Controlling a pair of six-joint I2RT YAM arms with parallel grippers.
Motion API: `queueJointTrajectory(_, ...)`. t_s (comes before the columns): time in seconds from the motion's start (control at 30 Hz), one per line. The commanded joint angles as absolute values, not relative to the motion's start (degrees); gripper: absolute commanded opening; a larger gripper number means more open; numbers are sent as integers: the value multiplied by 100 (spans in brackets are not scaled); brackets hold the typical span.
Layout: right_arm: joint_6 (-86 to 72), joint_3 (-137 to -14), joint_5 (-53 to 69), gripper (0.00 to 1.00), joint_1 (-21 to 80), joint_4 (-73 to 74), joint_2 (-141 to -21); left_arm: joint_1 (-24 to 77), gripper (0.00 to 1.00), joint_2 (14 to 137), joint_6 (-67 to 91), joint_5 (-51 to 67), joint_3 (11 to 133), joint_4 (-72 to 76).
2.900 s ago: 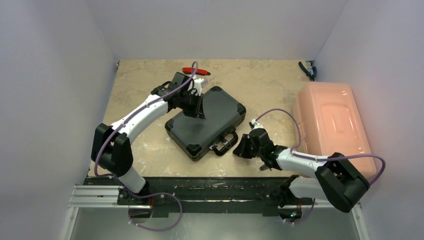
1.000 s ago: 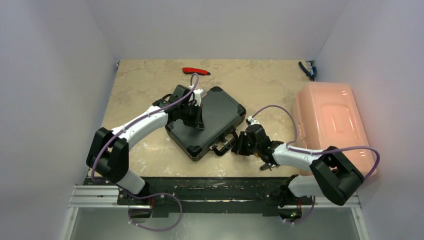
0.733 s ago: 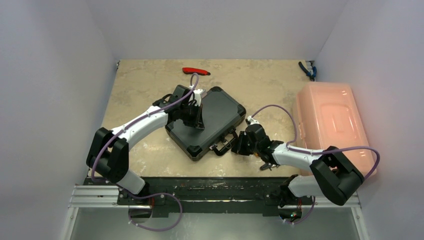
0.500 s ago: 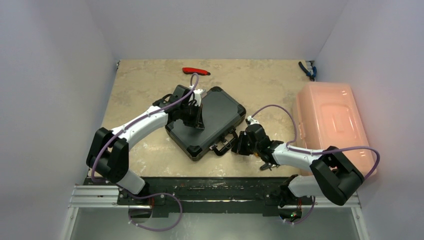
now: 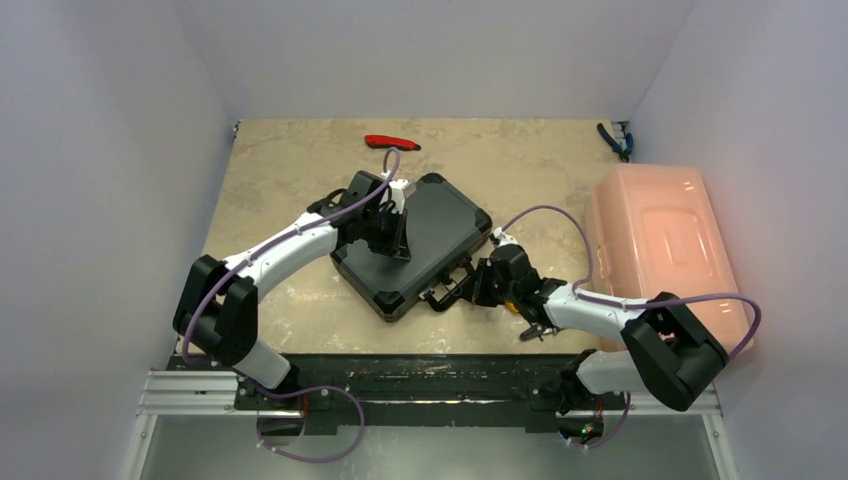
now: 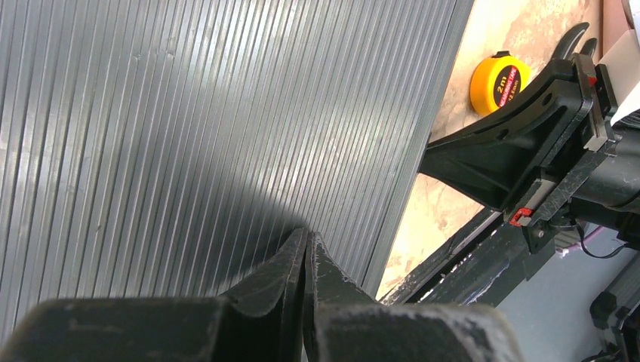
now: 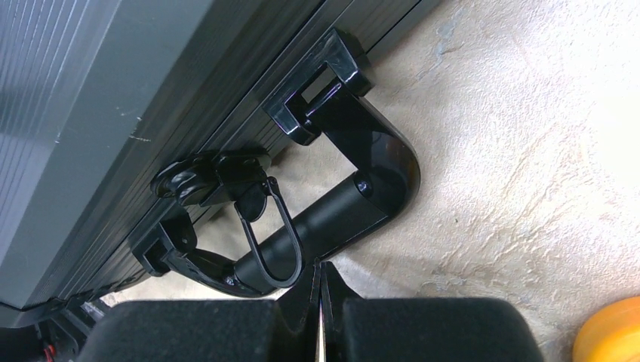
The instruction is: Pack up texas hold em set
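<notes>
The black hard briefcase (image 5: 430, 235) lies shut on the table, its handle (image 5: 447, 290) toward the near right. Cards, chips, dice and discs are out of view. My left gripper (image 5: 398, 250) is shut, its tips (image 6: 306, 234) touching the ribbed lid (image 6: 189, 113). My right gripper (image 5: 472, 287) is shut and empty, its tips (image 7: 319, 265) against the handle's black grip (image 7: 340, 204), next to a thin black latch loop (image 7: 269, 241).
A pink plastic box (image 5: 665, 240) stands at the right. A red-handled tool (image 5: 391, 142) lies at the back, blue pliers (image 5: 612, 138) at the far right corner. A yellow tape measure (image 6: 496, 81) sits by the right gripper, also showing in the right wrist view (image 7: 613, 332).
My right gripper has shifted slightly at the briefcase handle. My left gripper has shifted slightly nearer over the lid and has since stayed there.
</notes>
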State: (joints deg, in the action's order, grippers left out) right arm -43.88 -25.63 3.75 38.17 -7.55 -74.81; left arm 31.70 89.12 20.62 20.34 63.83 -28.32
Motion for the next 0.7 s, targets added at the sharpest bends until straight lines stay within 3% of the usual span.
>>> queueJointTrajectory(0.0,-4302,-2777,266,0,3796,-900,-7347,3269,0,9000,2083,1945,6249,-3198)
queueJointTrajectory(0.67,-4193,-3102,237,0,3798,-844,-7501,3291,0,8991,2092,1929,6249,-3196)
